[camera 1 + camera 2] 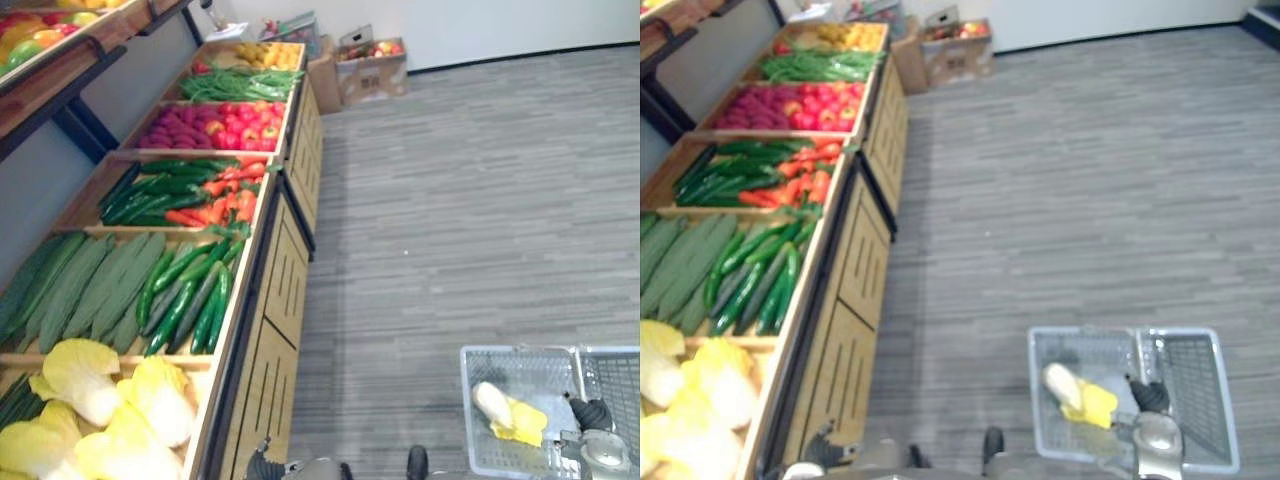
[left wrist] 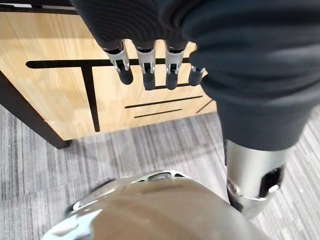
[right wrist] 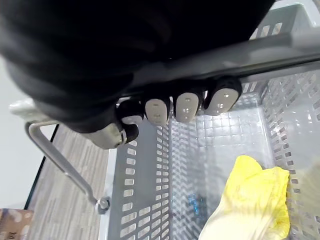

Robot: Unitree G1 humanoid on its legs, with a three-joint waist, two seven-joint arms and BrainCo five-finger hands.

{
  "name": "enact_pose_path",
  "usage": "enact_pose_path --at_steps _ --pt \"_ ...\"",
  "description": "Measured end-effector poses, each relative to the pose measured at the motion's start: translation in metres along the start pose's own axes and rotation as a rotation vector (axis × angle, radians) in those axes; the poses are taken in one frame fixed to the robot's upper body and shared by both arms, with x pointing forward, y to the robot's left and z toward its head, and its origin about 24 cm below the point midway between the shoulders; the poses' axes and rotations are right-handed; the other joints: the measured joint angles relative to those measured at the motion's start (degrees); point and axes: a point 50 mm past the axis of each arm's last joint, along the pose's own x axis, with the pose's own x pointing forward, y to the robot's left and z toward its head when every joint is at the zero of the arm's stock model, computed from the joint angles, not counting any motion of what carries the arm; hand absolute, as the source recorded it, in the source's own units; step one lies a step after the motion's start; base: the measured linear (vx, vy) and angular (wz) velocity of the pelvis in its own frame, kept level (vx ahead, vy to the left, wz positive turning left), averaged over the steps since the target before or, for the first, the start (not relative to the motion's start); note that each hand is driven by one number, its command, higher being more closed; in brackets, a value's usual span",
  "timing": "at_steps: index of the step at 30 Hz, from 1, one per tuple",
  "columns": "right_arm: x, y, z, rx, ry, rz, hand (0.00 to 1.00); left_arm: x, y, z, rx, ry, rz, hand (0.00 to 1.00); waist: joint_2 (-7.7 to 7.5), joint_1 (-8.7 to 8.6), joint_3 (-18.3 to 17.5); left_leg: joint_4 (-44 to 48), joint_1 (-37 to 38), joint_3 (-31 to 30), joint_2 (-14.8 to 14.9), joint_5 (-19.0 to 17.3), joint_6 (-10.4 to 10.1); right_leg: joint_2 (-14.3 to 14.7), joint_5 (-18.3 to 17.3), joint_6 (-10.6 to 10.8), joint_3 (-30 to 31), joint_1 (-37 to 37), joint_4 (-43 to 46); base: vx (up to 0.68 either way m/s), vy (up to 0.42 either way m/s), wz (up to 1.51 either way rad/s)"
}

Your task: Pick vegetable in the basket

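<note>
The right hand (image 3: 185, 107) has its fingers curled round the grey handle (image 3: 280, 52) of the basket (image 1: 520, 352), which hangs at the near right above the floor. 1 yellow-white cabbage (image 1: 505, 410) lies inside it. The left hand (image 2: 148, 67) hangs low by the front of the wooden stand (image 1: 270, 330), fingers loosely straight and holding nothing.

This looks like the gap between picks. The next move calls for raising that hand over the stand's rim to the cabbage heap (image 1: 110, 410) at the near left, or to the cucumbers (image 1: 185, 295) just farther. No label or writing is readable.
</note>
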Motion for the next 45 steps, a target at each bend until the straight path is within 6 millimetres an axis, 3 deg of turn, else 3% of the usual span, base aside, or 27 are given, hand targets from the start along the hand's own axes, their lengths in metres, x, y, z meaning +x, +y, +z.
enact_pose_path --at_steps 3,5,6,9,10,11,13,14,16,17,19,21,23,24,25,26,27,28,31,35,37,38,40,41,43,45 --pt "-0.003 0.009 0.014 0.0 -0.066 0.016 1.0 -0.001 -0.002 0.001 -0.007 -0.005 0.007 0.0 0.42 1.08 0.37 -10.51 0.23 -0.09 -0.38 4.81 0.47 0.5 -2.13 1.33 2.5 0.41 1.09 0.15 0.148 -0.42" --pt "-0.006 0.017 0.022 -0.013 -0.11 0.041 1.0 -0.003 -0.006 -0.004 -0.031 0.017 0.013 0.0 0.97 1.66 0.24 -13.05 2.18 -0.18 0.41 5.91 2.01 1.58 -4.25 1.79 4.55 0.34 2.87 0.21 0.215 -0.65" --pt "-0.009 0.023 0.023 -0.012 -0.123 0.056 1.0 -0.003 -0.004 -0.005 -0.042 0.025 0.022 0.0 0.53 1.95 0.43 -13.34 3.38 0.76 0.54 7.98 2.63 1.38 -6.19 2.63 5.77 0.28 5.2 0.23 0.207 -0.52" --pt "-0.014 0.035 0.024 -0.023 -0.144 0.086 1.0 -0.002 0.002 -0.007 -0.021 0.034 0.034 0.0 -1.7 1.92 -0.68 -13.98 5.68 3.92 -2.17 5.78 3.34 -2.27 -11.21 5.13 6.97 -1.88 13.15 0.26 0.212 -0.35" --pt "-0.015 0.038 0.025 -0.026 -0.151 0.098 1.0 -0.001 0.006 -0.006 -0.007 0.034 0.039 0.0 -3.1 2.05 -0.37 -15.62 7.63 5.21 -4.09 4.74 4.17 -4.42 -13.71 6.47 7.16 -6.61 24.05 0.33 0.238 -0.32" --pt "-0.015 0.04 0.025 -0.027 -0.151 0.105 1.0 -0.001 0.006 -0.006 0.01 0.033 0.035 0.0 -3.39 2.09 -0.19 -16.5 9.23 6.28 -4.54 4.74 4.27 -5.25 -13.42 7.15 7.2 -10.68 33.38 0.28 0.174 -0.31" --pt "-0.017 0.048 0.024 -0.031 -0.149 0.133 1.0 0.0 0.01 -0.005 0.054 0.023 0.03 0.0 -4.2 1.65 0.3 -16.41 12.36 6.71 -5.4 4.0 5.74 -6.99 -9.54 11.1 6.6 -15.18 46.68 0.33 0.131 0.01" --pt "-0.02 0.054 0.022 -0.017 -0.139 0.145 1.0 0.001 0.013 -0.004 0.096 0.018 0.025 0.0 -5.16 0.88 0.92 -16.59 16.19 5.95 -5.73 3.01 6.08 -8.34 -0.87 11.25 5.16 -17.61 55.78 0.37 0.102 0.22" --pt "-0.02 0.057 0.022 -0.011 -0.139 0.15 1.0 0.001 0.012 -0.003 0.122 0.009 0.021 0.0 -4.53 0.67 1.06 -17.29 19.71 4.56 -4.86 2.8 6.29 -8.34 8.55 11.76 4.25 -19.28 61.8 0.34 0.028 0.28" --pt "-0.02 0.057 0.025 -0.007 -0.151 0.149 1.0 0.002 0.013 0.0 0.135 -0.003 0.021 0.0 -4.67 0.28 1.27 -17.38 21.33 2.57 -4.41 2.48 6.77 -8.62 6.21 9.72 4.06 -21.57 67.54 0.36 -0.044 0.45" --pt "-0.018 0.057 0.033 0.004 -0.179 0.143 1.0 0.004 0.017 0.005 0.134 -0.016 0.033 0.0 -5.6 -0.55 1.78 -17.07 22.5 0.09 -4.03 2.48 6.78 -8.81 1.56 7.68 3.49 -24.72 71.5 0.39 -0.12 0.59" --pt "-0.017 0.054 0.039 0.009 -0.206 0.13 1.0 0.004 0.018 0.005 0.124 -0.012 0.04 0.0 -5.92 -0.76 2.2 -16.68 24.27 -2.01 -3.36 2.39 6.63 -9.51 -1.43 6.58 2.9 -26.31 67.4 0.44 -0.201 0.61" --pt "-0.018 0.052 0.038 0.009 -0.207 0.122 1.0 0.003 0.018 0.001 0.109 -0.001 0.043 0.0 -5.98 -0.81 2.13 -15.2 25.43 -2.22 -2.35 1.12 4.63 -10.52 -1.97 5.73 3.13 -26.27 57.49 0.41 -0.247 0.5" --pt "-0.018 0.052 0.038 0.009 -0.207 0.122 1.0 0.003 0.018 -0.001 0.096 0.009 0.046 0.0 -5.86 -0.82 1.98 -14.32 25.84 -2.9 -1.36 -0.44 2.56 -10.69 -2.15 5.4 3.47 -26.07 49.5 0.46 -0.35 0.52" --pt "-0.019 0.052 0.034 0.008 -0.193 0.123 1.0 0.001 0.021 -0.006 0.077 0.024 0.059 0.0 -7.18 -0.75 1.18 -14.15 26.71 -3.41 -1.14 -1.77 0.41 -11.47 -0.24 5.47 4.1 -23.81 35.18 0.49 -0.387 0.51" --pt "-0.019 0.05 0.031 0.003 -0.184 0.12 1.0 0.001 0.023 -0.007 0.069 0.031 0.07 0.0 -7.12 -0.66 1.12 -13.83 27.11 -3.56 -0.61 -2.71 -1.07 -11.18 -1.97 6.6 4.85 -22.21 31.22 0.47 -0.39 0.32" --pt "-0.012 0.046 0.034 0.013 -0.169 0.098 1.0 0.0 0.009 -0.006 0.037 0.041 0.04 0.0 -3.57 -0.12 1.15 -13.13 25.36 -3.74 3.38 -2.93 -1.87 -7.45 -3.55 6.27 3.35 -20.65 28.49 0.37 -0.359 0.12" --pt "-0.01 0.046 0.035 0.015 -0.165 0.095 1.0 0.0 0.007 -0.006 0.034 0.041 0.038 0.0 -3.13 -0.03 1.1 -13.26 24.9 -4.02 3.7 -2.07 -1.99 -7.11 -3.81 5.89 3.12 -20.97 28.53 0.31 -0.329 0.04" --pt "-0.005 0.043 0.031 0.024 -0.13 0.082 1.0 0.001 0.006 -0.006 0.025 0.047 0.042 0.0 -2.23 0.1 0.66 -15.19 24.51 -6.1 4.51 5.92 -3.7 -6.55 -4.74 4.95 2.0 -20.4 27.57 0.25 -0.268 0.17" --pt "-0.003 0.043 0.015 0.005 -0.054 0.09 1.0 -0.001 0.004 -0.013 -0.014 0.081 0.055 0.0 -1.14 -0.15 -0.11 -7.0 19.62 -10.4 7.76 7.63 -5.18 -4.29 -4.96 4.31 -1.81 -15.11 20.73 0.15 -0.15 0.32" --pt "-0.006 0.043 0.001 -0.006 -0.002 0.095 1.0 -0.002 0.004 -0.015 -0.016 0.087 0.057 0.0 -1.69 -0.23 -0.4 1.25 15.48 -12.78 8.13 12.29 -4.36 -4.63 -5.52 3.5 -4.36 -11.01 18.42 0.12 -0.164 0.67" --pt "-0.008 0.043 -0.007 -0.012 0.027 0.097 1.0 -0.002 0.007 -0.016 -0.011 0.09 0.061 0.0 -2.44 -0.11 -0.78 4.76 13.31 -12.15 8.15 17.41 -3.38 -5.24 -5.58 3.34 -5.59 -8.35 16.25 0.14 -0.207 0.6" --pt "-0.01 0.036 -0.016 -0.032 0.049 0.087 1.0 -0.003 0.01 -0.018 0.002 0.092 0.071 0.0 -3.31 0.19 -0.94 8.48 11.23 -9.29 9.38 21.91 -2.5 -6.16 -5.33 2.97 -7.73 -4.78 12.52 0.12 -0.16 0.55" --pt "-0.01 0.032 -0.017 -0.041 0.054 0.079 1.0 -0.003 0.01 -0.018 0.002 0.091 0.072 0.0 -2.95 0.32 -1.13 9.56 10.63 -7.95 10.12 20.48 -2.39 -6.15 -5.2 2.77 -8.26 -4.02 11.63 0.16 -0.141 0.52" --pt "-0.005 0.017 -0.02 -0.036 0.076 0.034 1.0 -0.002 0.009 -0.016 0.005 0.082 0.075 0.0 -2.52 0.37 -1.31 6.88 8.14 -4.19 9.89 12.96 -2.35 -7.11 -4.89 2.44 -10.31 -2.02 9.03 0.17 -0.119 0.49" --pt "-0.004 0.01 -0.02 -0.03 0.08 0.01 1.0 -0.002 0.009 -0.015 0.004 0.079 0.08 0.0 -2.48 0.42 -1.3 0.75 7.4 -4.65 8.87 11.04 -3.09 -7.65 -4.89 2.45 -11.5 -1.26 8.31 0.09 -0.014 0.39"
